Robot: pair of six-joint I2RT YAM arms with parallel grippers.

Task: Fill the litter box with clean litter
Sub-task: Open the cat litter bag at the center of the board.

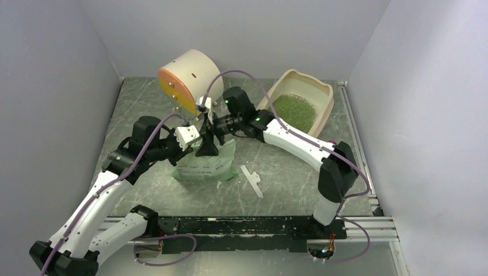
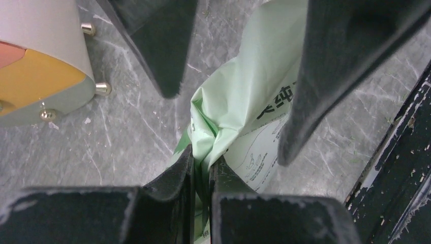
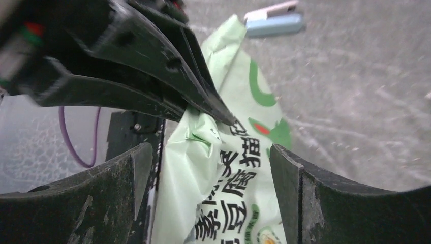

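The grey marbled bench carries everything; at its far left stands a cream cabinet with an orange face, and at its far right the beige litter box, already holding a bed of green litter in its middle; well apart from that box, near the centre, sits the pale-green printed bag, its crumpled top drawn upward; the left fingers are pinched tight on a fold of that top, while the right fingers stand wide apart on either side of the bag, gripping nothing; a white strip lies just beside the bag. With only 1 narrow pinch on thin plastic, I judge the fold could slide free and the bag slump, scattering granules over the bench; the 2 wrists also sit very close, so a careless re-grip could knock them together.
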